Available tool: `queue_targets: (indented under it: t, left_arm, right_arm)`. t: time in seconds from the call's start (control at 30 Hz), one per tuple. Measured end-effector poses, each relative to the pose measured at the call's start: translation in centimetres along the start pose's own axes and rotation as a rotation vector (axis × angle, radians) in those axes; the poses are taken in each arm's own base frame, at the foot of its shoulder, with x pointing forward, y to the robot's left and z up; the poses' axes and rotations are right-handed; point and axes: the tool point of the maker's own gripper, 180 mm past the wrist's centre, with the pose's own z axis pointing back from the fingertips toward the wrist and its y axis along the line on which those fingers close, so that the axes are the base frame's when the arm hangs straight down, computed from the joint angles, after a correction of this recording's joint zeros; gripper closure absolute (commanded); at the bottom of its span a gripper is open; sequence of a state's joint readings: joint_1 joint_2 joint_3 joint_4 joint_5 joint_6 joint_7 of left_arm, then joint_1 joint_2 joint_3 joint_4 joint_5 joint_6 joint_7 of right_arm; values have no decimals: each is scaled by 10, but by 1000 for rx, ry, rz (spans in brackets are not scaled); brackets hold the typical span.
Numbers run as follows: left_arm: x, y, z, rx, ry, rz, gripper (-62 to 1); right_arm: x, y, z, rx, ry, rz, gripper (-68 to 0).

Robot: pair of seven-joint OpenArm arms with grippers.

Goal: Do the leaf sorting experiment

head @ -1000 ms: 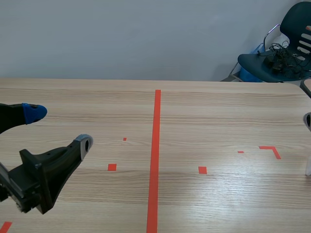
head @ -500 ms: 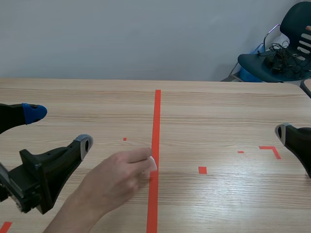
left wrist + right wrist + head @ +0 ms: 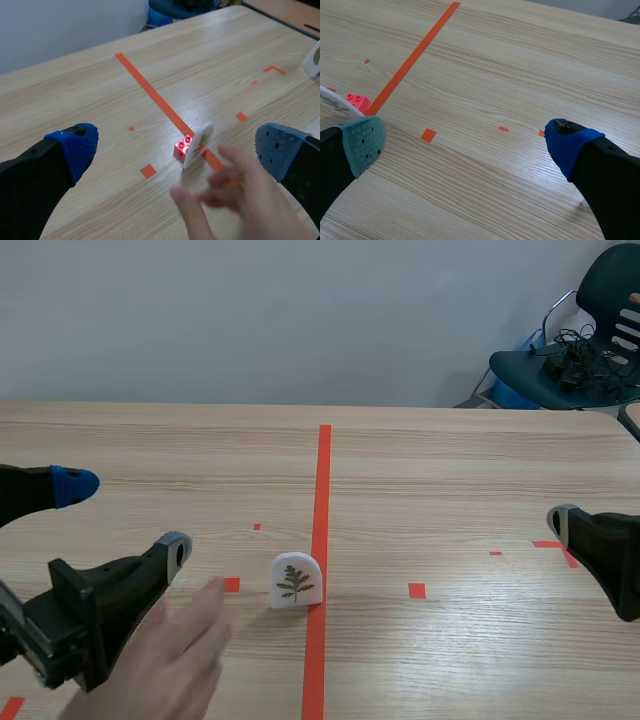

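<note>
- Wood-grain table (image 3: 450, 470), pale wall behind; dark chair (image 3: 575, 350) with a tangle of cables on its seat stands past the far right corner
- Red tape line (image 3: 322, 490) runs down the table's middle, away from the robot; small red squares lie on either side of it
- Card (image 3: 296, 581): white, arched top, green leaf printed on the face toward the robot; stands upright just left of the tape line, its right edge at the line; a red brick (image 3: 183, 146) holds it up from behind
- Hand (image 3: 175, 660): a person's, comes in from the near edge on the left; fingers spread, near the card but apart from it
- Left gripper (image 3: 122, 516): released, fingers wide apart, nothing between them; hovers left of the card, with the hand just beside its lower finger
- Right gripper (image 3: 467, 141): released, fingers wide apart over bare wood; well right of the card, holds nothing
</note>
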State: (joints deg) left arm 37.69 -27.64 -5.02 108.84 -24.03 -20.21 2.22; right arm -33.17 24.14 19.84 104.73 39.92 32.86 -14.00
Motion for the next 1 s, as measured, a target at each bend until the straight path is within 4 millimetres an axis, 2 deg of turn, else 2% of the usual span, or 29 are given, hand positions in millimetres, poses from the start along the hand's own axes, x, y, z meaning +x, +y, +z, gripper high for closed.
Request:
queue_targets:
  t: [0.07,0.23,0.3,0.47,0.57,0.7,0.83,1.0]
  left_arm:
    - [-3,2,-2,2,26,-8,-623]
    - [4,6,-9,-10,11,-34,-623]
    - [-1,11,-11,-12,20,-35,-623]
    - [-34,13,-22,-59,93,-29,-623]
    - [-60,12,-34,-91,145,-35,-623]
    - [-84,6,-54,-145,154,-71,-623]
    - [-104,-6,-74,-201,165,-106,-623]
    - [-121,-30,-99,-268,157,-95,-623]
  right_arm:
    - [1,0,0,0,-2,1,-679]
    - [2,-1,-1,-1,-6,3,-679]
    - [3,-1,-1,-2,-9,4,-679]
    - [5,-2,-2,-2,-14,6,-679]
    - [5,-2,-2,-3,-13,5,-679]
    - [4,-2,-2,-3,-13,5,-679]
    - [4,-2,-2,-2,-13,5,-679]
    - [4,-2,-2,-2,-13,5,-679]
